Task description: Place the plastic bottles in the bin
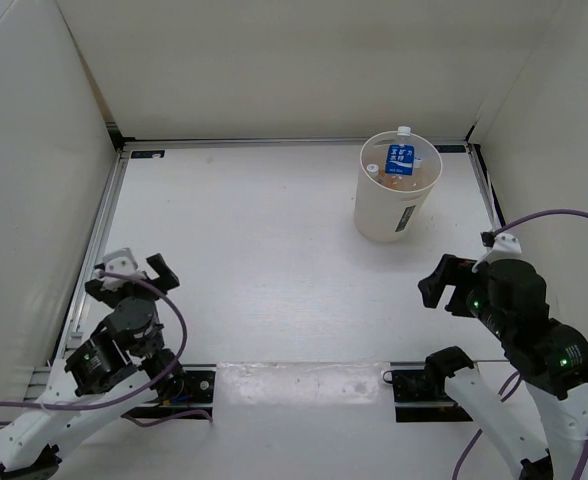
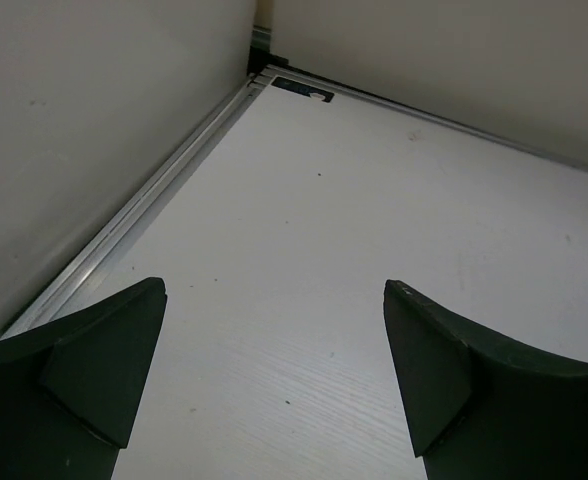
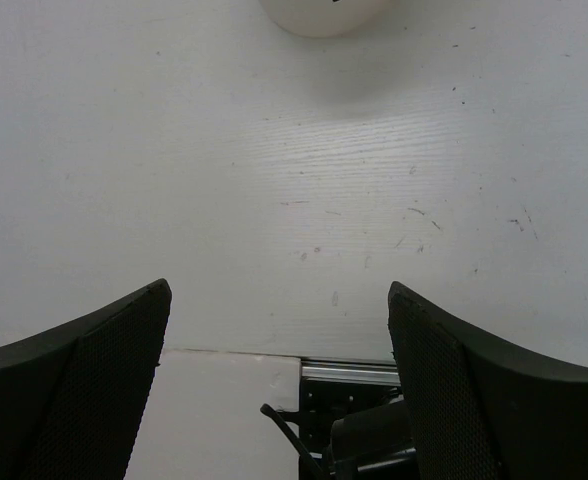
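Observation:
The cream-white bin (image 1: 392, 213) stands at the back right of the table. Inside it I see a clear bottle with a blue label (image 1: 400, 158), white caps (image 1: 371, 170) and some orange (image 1: 421, 178). No bottle lies on the table. My left gripper (image 1: 134, 272) is open and empty near the front left; in its wrist view the gripper (image 2: 274, 300) shows only bare table. My right gripper (image 1: 442, 281) is open and empty at the front right, well short of the bin. In the right wrist view the gripper (image 3: 279, 300) is open, and the bin's base (image 3: 324, 14) shows at the top edge.
White walls enclose the table on the left, back and right, with a metal rail (image 1: 102, 235) along the left edge. The arm mounts (image 1: 419, 384) and purple cables (image 1: 549, 216) sit at the near edge.

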`<state>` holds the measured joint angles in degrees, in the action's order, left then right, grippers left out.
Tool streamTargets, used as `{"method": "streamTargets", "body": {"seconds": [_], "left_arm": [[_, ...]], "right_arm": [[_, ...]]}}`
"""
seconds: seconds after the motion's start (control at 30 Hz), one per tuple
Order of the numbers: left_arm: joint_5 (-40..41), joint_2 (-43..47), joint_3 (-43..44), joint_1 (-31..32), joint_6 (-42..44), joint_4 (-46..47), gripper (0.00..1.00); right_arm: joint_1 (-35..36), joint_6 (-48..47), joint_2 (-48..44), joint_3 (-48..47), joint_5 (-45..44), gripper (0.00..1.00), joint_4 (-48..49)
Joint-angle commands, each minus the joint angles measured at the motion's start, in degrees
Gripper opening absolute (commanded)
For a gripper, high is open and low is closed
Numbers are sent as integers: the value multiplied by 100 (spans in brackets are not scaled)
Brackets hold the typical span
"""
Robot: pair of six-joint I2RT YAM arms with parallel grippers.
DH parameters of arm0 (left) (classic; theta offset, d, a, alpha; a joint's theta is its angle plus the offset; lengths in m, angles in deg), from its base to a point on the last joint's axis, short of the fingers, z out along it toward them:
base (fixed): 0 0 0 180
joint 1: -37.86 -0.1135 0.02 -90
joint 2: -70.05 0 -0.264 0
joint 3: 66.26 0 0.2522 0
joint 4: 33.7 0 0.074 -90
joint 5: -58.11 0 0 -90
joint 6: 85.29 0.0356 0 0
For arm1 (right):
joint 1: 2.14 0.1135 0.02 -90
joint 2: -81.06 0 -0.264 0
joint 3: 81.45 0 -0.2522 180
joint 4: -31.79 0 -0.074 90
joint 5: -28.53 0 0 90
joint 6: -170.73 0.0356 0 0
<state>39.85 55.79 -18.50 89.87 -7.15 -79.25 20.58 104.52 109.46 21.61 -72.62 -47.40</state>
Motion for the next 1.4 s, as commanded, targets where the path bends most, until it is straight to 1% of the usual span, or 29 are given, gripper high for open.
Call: {"method": "streamTargets", "body": {"seconds": [0.0, 0.03, 0.07, 0.1, 0.13, 0.2, 0.33, 0.43, 0.47, 0.6, 0.67, 0.7, 0.8, 0.87, 0.93, 0.97, 1.0, 1.07, 1.1, 1.13, 1.17, 1.2, 1.27, 1.3, 1.37], "left_arm": [[929, 327, 38, 116, -443, 151, 100], [816, 354, -24, 125, 499, 408, 100], [649, 397, -86, 178, 657, 680, 100], [300, 433, -52, 187, 832, 674, 100], [192, 433, -60, 178, 904, 744, 100], [-46, 407, -16, 187, 904, 823, 100], [-64, 231, -51, 187, 887, 815, 100], [-573, 55, -34, 196, 887, 692, 100], [-992, 12, -60, 187, 887, 727, 100], [-1600, -217, -209, 187, 975, 1148, 100], [-1768, -540, -183, 196, 957, 1105, 100], [-1995, -621, -122, 196, 896, 1096, 100], [-2077, -1051, -8, 143, 747, 1157, 100], [-2086, -1297, 28, -120, 370, 1254, 100], [-2077, -1360, 10, -523, 132, 1324, 100], [-2059, -1403, -59, -803, -130, 1412, 100], [-2051, -1387, -112, -937, -159, 1447, 100], [-2025, -1351, -305, -1472, 42, 1702, 100], [-2007, -1342, -341, -1587, 87, 2024, 100], [-1946, -1368, -489, -2041, 157, 2150, 100], [-1971, -1377, -517, -2237, 27, 2238, 100], [-2024, -1412, -526, -2474, -366, 2126, 100], [-2793, -1483, -482, -3368, -676, 2019, 100], [-3224, -1518, -525, -3686, -721, 2193, 100], [-3508, -1536, -622, -3890, -634, 2430, 100]], "right_arm": [[92, 3, 174, -37, -62, 90, 153], [101, -6, 183, -45, -62, 90, 153], [75, -23, 244, -28, -36, 90, 153], [75, -41, 245, -28, -1, 90, 153], [66, -50, 262, -28, -9, 90, 171], [127, -50, 236, -19, 8, 90, 162], [180, -24, 140, -19, -35, 90, 162], [189, -15, 95, -19, -44, 90, 162], [172, -15, 95, -10, -44, 90, 162], [163, -15, 60, -10, -35, 90, 162], [206, -32, 43, -19, -18, 90, 188], [206, -15, 43, -10, -9, 90, 180], [242, -32, 51, -10, -9, 90, 188], [233, -50, 60, -2, -9, 90, 188], [233, -32, 69, -2, -9, 90, 180], [233, -32, 43, -10, 8, 90, 171], [224, -32, 34, -19, -9, 90, 188], [215, -32, -28, 7, -1, 90, 206], [180, -32, -37, 7, 0, 90, 197], [180, -41, -54, -10, 0, 90, 188], [198, -33, -54, 7, 0, 90, 197], [206, -15, -45, 7, -27, 90, 197], [215, 29, -37, -37, -106, 90, 136], [163, 20, -63, -19, -132, 90, 162], [49, 20, -54, -19, -88, 90, 162]]}}
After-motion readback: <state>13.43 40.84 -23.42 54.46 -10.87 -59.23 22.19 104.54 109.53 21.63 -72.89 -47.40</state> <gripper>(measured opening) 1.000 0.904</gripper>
